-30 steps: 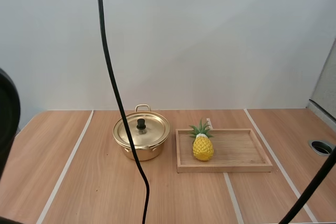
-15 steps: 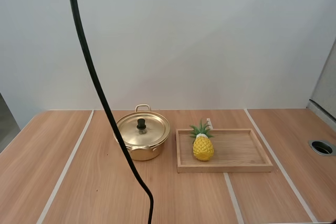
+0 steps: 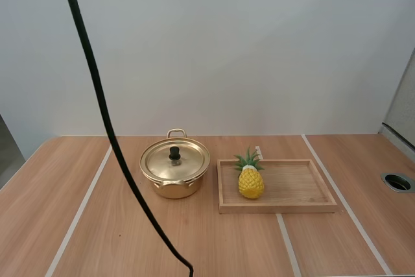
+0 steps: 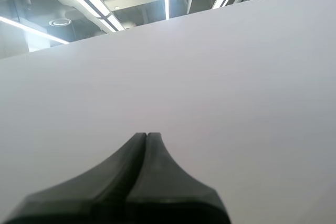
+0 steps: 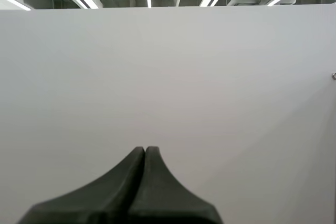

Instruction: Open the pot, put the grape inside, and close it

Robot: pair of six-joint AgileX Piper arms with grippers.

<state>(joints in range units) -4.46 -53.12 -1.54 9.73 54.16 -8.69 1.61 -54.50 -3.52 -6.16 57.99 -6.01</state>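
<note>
1. A round gold metal pot [image 3: 172, 191] stands on a light brown wooden table [image 3: 65, 192] with pale stripes.
2. A flat round gold lid [image 3: 188, 160] sits on top of the pot and covers it all the way.
3. A small black knob [image 3: 174, 153] sticks up from the middle of the lid.
4. The pot has a little gold loop handle [image 3: 176, 133] on its far side.
5. A flat wooden tray [image 3: 292, 186] with a low rim lies on the table just beside the pot, on the pot's right.
6. A yellow toy pineapple [image 3: 250, 183] with green leaves stands upright in the tray, at the end closest to the pot.
7. The pineapple is outside the pot, near it, and is not touching it.
8. The left gripper [image 4: 146, 135] has its two black fingers pressed together, so they look like one dark wedge. They hold nothing.
9. The left gripper points at a plain pale wall [image 4: 236, 103]. I cannot tell how far it is from the pot.
10. The right gripper [image 5: 145, 149] looks the same. Its two black fingers are pressed together and hold nothing.
11. The right gripper points at the pale wall too, and I cannot tell how far it is from the pot.
</note>
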